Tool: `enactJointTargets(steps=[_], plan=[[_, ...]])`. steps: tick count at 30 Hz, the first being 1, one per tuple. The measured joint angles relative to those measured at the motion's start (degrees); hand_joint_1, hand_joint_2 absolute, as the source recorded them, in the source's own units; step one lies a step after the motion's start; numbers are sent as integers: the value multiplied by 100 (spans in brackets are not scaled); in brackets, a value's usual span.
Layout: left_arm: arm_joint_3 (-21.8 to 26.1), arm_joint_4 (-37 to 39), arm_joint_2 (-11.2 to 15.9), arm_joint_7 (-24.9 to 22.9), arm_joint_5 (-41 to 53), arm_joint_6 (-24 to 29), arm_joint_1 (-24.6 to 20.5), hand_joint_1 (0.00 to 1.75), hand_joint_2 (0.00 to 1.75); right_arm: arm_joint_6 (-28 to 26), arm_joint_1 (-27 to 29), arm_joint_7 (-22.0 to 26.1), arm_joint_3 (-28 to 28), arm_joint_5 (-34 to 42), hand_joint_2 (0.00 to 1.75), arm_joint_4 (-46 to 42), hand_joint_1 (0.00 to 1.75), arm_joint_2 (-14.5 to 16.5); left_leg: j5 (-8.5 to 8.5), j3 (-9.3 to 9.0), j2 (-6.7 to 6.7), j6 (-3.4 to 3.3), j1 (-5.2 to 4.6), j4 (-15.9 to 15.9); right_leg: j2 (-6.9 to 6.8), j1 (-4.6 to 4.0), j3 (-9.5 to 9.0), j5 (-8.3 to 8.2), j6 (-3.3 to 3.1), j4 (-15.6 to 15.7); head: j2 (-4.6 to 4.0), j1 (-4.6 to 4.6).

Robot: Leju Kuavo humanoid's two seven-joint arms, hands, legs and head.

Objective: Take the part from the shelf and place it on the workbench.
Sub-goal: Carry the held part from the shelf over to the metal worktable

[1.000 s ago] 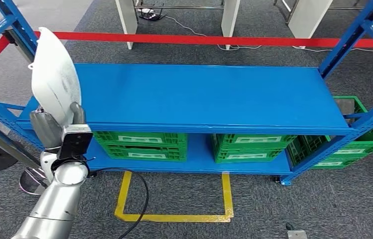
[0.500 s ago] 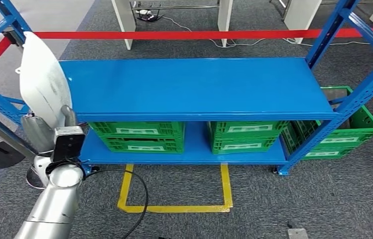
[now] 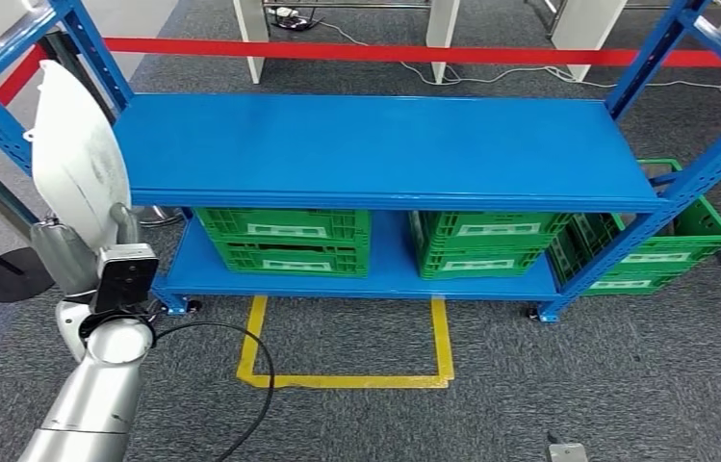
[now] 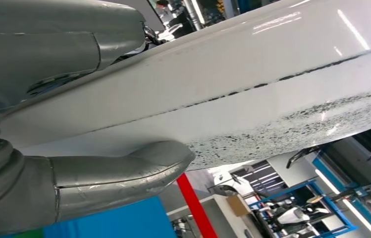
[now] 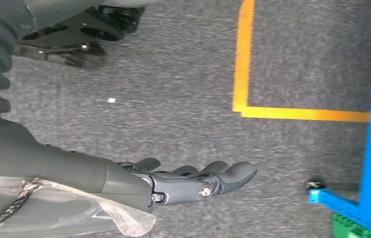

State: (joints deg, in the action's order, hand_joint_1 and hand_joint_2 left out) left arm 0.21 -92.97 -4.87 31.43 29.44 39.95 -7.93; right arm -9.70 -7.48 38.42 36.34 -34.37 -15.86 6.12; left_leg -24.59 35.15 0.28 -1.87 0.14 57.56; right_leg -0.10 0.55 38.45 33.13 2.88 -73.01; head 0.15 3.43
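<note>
a blue steel shelf rack [image 3: 385, 144] stands on grey carpet [image 3: 568, 385]. green plastic crates [image 3: 284, 241] sit side by side on its lower shelf, with another green crate [image 3: 693, 236] just beyond its right end. a yellow tape outline [image 3: 347, 380] marks the carpet in front.

Right hand [image 5: 193, 181] empty, fingers extended, above grey carpet [image 5: 173, 74].

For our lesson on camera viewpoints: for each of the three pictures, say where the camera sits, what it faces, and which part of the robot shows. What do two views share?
Head view: high on the body, looking down at the blue shelf; left hand holds the white part.
Left wrist view: behind the left hand, facing the white part.
Right wrist view: behind the right hand, facing grey carpet.
Shared: head and left wrist views both show the part.
</note>
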Motion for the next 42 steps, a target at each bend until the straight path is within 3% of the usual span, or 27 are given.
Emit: enactJointTargets(steps=[2, 4, 5, 7, 8, 10, 12, 13, 14, 16, 17, 19, 20, 22, 23, 24, 27, 28, 29, 30, 32, 34, 35, 37, 39, 40, 42], plan=[[6, -84, 44, -32, -1, 0, 45, 175, 175, 0, -10, 1, 13, -9, 175, -1, 0, 0, 111, 119, -3, 29, -17, 7, 0, -17, -640, -221, -66, 783, 0, 0], [20, -173, 87, -60, 1, 1, 71, 175, 175, -1, -35, 2, 26, -12, 175, -1, 0, 2, 221, 188, -1, 78, -32, 15, 1, -40, -1186, -156, -126, 1570, 0, 8], [28, -205, 104, -70, 2, 2, 80, 175, 175, -2, -43, 2, 31, -13, 175, -1, 0, 5, 278, 208, 2, 111, -31, 8, 2, -55, -1279, -105, -146, 1748, 0, 9], [48, -250, 140, -92, 3, 2, 108, 175, 175, -2, -33, 2, 37, -13, 175, -1, 0, 24, 350, 235, -5, 180, -12, 0, -7, -59, -1206, -165, -209, 1809, 0, 4], [58, -264, 157, -106, 3, 3, 128, 175, 175, -3, -27, 2, 40, -14, 175, -1, 0, 34, 261, 265, -15, 218, -4, 53, -19, -53, -1158, -225, -260, 1820, 0, 6], [73, -281, 199, -134, 8, 4, 156, 175, 175, -4, -30, 2, 48, -14, 175, 0, 0, 56, -242, 385, -30, 283, 15, 470, -47, -35, -1057, -368, -348, 1839, 0, 16], [75, -283, 229, -165, 32, 4, 170, 175, 175, -3, -34, 2, 54, -15, 175, 1, 0, 64, -786, 512, -29, 336, 33, 1194, -51, -41, -907, -507, -376, 1818, 0, 28], [75, -283, 241, -174, 50, 4, 177, 175, 175, -3, -32, 2, 56, -16, 175, 1, 0, 69, -869, 520, -29, 356, 40, 1476, -51, -42, -807, -574, -372, 1798, 0, 29], [75, -283, 253, -183, 68, 4, 184, 175, 175, -2, -32, 2, 58, -16, 175, 1, 0, 73, -815, 462, -29, 370, 46, 1607, -52, -42, -696, -635, -362, 1765, 0, 29], [75, -283, 270, -195, 96, 4, 191, 175, 175, -2, -36, 2, 60, -20, 175, 1, 0, 85, -513, 79, -29, 378, 64, 1280, -51, -36, -475, -729, -328, 1668, 0, 31], [74, -283, 276, -208, 103, 4, 189, 175, 175, -3, -38, 2, 60, -22, 175, 1, 0, 89, -467, -196, -31, 372, 71, 909, -49, -34, -383, -763, -305, 1612, 0, 32], [64, -283, 290, -254, 97, 1, 190, 175, 175, -6, -48, 2, 60, -27, 175, -1, 0, 95, -568, -644, -41, 328, 62, 233, -37, -46, -266, -823, -246, 1518, 0, 30], [58, -284, 301, -277, 87, -1, 192, 175, 175, -7, -52, 2, 61, -27, 175, -1, 0, 97, -644, -724, -46, 292, 48, 76, -32, -50, -236, -863, -211, 1499, 0, 31], [47, -285, 325, -307, 65, -5, 197, 175, 175, -8, -52, 2, 64, -27, 175, -1, 0, 100, -604, -688, -41, 184, 32, 28, -26, -42, -190, -943, -138, 1495, 0, 24], [38, -285, 333, -330, 44, -13, 193, 175, 175, -8, -48, 2, 69, -27, 175, -1, 0, 101, -559, -641, -31, 125, 33, 22, -22, -33, -142, -911, -110, 1467, 0, 23], [19, -285, 340, -374, -1, -30, 190, 175, 175, -8, -45, 2, 74, -26, 175, -1, 0, 101, -504, -586, -21, 65, 40, 10, -17, -26, -73, -775, -85, 1363, 0, 12], [-66, -283, 384, -554, -236, -110, 190, 175, 175, -5, -46, 2, 93, -17, 175, 1, 0, 107, -319, -359, -10, -22, 42, 2, -7, -17, 223, -4, -34, 487, 0, -8], [-87, -281, 398, -590, -306, -128, 193, 175, 175, -3, -45, 2, 101, -14, 175, 1, 0, 111, -256, -271, -10, -25, 39, 5, -7, -15, 290, 125, -23, 158, 0, -7], [-103, -278, 405, -607, -362, -137, 195, 175, 175, 2, -44, 2, 110, -13, 175, 1, 0, 115, -196, -185, -10, -22, 36, 9, -7, -14, 298, 101, -17, -52, 0, -7], [-115, -272, 410, -620, -410, -142, 198, 175, 175, 6, -43, 2, 123, -11, 175, 1, 0, 117, -139, -105, -11, -14, 33, 13, -7, -14, 226, -42, -22, -100, 0, -8], [-138, -262, 424, -632, -468, -142, 202, 175, 175, 15, -46, 2, 152, -8, 175, 1, 0, 118, -44, 12, -10, 14, 28, 19, -6, -23, -197, -375, -75, 342, 0, -7], [-162, -259, 439, -633, -476, -129, 201, 175, 175, 20, -58, 2, 173, -1, 175, -1, 0, 118, 22, 65, -5, 60, 11, 31, -13, -50, -797, -380, -158, 1124, 0, -5], [-167, -260, 439, -616, -442, -110, 200, 175, 175, 22, -65, 1, 180, 3, 175, -1, 0, 118, 55, 79, 2, 92, 7, 37, -16, -64, -979, -311, -190, 1412, 0, -4], [-161, -261, 415, -570, -331, -62, 201, 175, 175, 28, -66, 0, 188, 8, 175, -1, 0, 122, 118, 115, 16, 167, -2, 41, -18, -63, -1072, -214, -230, 1674, 0, -2], [-144, -261, 386, -546, -275, -29, 214, 175, 175, 31, -52, 0, 198, 9, 175, -1, 0, 134, 36, 176, 9, 232, 0, 132, -24, -33, -1083, -227, -285, 1756, 0, -1], [-140, -260, 382, -548, -284, -21, 227, 175, 175, 36, -46, 0, 205, 12, 175, -1, 0, 142, -126, 243, 2, 262, 4, 318, -27, -18, -1080, -261, -316, 1772, 0, 5], [-141, -259, 381, -543, -306, -9, 264, 175, 175, 64, -34, -1, 219, 21, 175, -1, 0, 152, -583, 478, -5, 316, 24, 1024, -29, -21, -1037, -316, -360, 1765, 0, 13]])
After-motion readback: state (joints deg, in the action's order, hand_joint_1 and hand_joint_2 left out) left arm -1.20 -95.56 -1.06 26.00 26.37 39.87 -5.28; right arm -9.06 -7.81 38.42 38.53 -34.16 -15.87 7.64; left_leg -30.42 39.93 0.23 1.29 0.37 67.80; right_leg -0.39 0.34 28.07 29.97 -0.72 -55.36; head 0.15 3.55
